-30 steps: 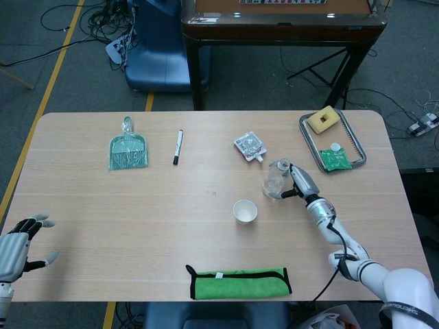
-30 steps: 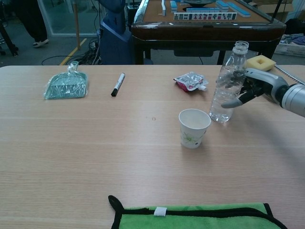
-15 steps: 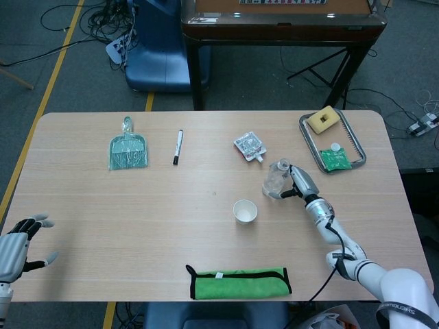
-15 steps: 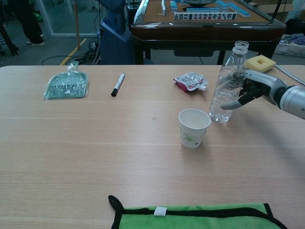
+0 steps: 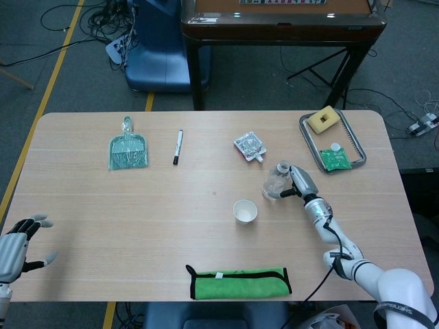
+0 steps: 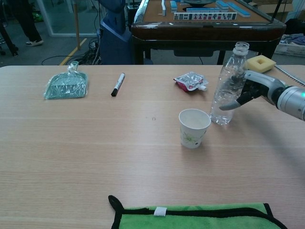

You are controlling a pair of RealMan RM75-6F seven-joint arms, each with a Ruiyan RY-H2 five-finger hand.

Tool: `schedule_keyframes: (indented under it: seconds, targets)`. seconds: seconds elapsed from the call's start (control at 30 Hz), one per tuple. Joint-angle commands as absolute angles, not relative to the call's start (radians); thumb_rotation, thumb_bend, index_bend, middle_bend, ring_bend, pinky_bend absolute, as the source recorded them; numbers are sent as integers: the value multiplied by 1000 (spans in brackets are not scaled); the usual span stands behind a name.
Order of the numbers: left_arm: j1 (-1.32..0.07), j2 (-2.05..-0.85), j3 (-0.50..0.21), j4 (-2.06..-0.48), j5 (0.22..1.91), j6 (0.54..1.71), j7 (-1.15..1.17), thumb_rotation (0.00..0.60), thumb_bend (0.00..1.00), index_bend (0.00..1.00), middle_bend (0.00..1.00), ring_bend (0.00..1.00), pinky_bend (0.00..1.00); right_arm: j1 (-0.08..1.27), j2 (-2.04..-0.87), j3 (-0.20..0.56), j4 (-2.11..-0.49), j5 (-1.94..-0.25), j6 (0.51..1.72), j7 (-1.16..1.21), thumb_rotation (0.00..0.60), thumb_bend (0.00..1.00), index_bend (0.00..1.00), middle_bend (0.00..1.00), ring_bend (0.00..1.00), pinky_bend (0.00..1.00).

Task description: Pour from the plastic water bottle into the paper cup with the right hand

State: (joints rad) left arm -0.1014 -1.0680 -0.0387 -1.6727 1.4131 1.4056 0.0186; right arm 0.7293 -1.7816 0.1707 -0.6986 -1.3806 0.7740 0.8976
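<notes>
Two hands appear across the views. Nearest the camera, at the bottom edge of the chest view, lies a green cloth with black trim, flat on the wooden table. At the lower left corner of the head view, the left hand hangs over the table's left edge, fingers spread and holding nothing.

Right of centre in the chest view stands the paper cup, upright and open-mouthed, with a small printed pattern on its side. Just beyond it and to its right stands the plastic water bottle, clear, uncapped and upright, its base on the table, near the cup but apart from it. The right hand enters from the right edge of the frame and wraps its fingers around the bottle's mid-body, gripping it.

Farther back, above the cup, lies a small red-and-white sachet. Left of it, in the upper centre, a black marker lies on the table, and at the upper left a green dustpan in clear wrap.

At the upper right of the head view, a metal tray holds a yellow sponge and a green packet.
</notes>
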Motion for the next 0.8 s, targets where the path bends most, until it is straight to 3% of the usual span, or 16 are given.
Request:
schedule_keyframes:
  seconds: [0.03, 0.47, 0.8]
  targets:
    - [-101, -1068, -39, -1673, 1414, 1406, 19, 600, 147, 340, 233, 231, 472, 730, -1783, 175, -699, -1377, 775, 890, 600, 54, 503, 491, 351, 370]
    - [-100, -1062, -45, -1675, 1407, 1410, 15, 600, 147, 340, 233, 231, 472, 739, -1730, 192, -779, -1368, 797, 751, 600, 122, 573, 575, 436, 449]
    - [-101, -1056, -48, -1680, 1407, 1412, 14, 600, 147, 340, 234, 231, 472, 752, -1618, 202, -949, -1305, 761, 419, 600, 126, 595, 597, 459, 463]
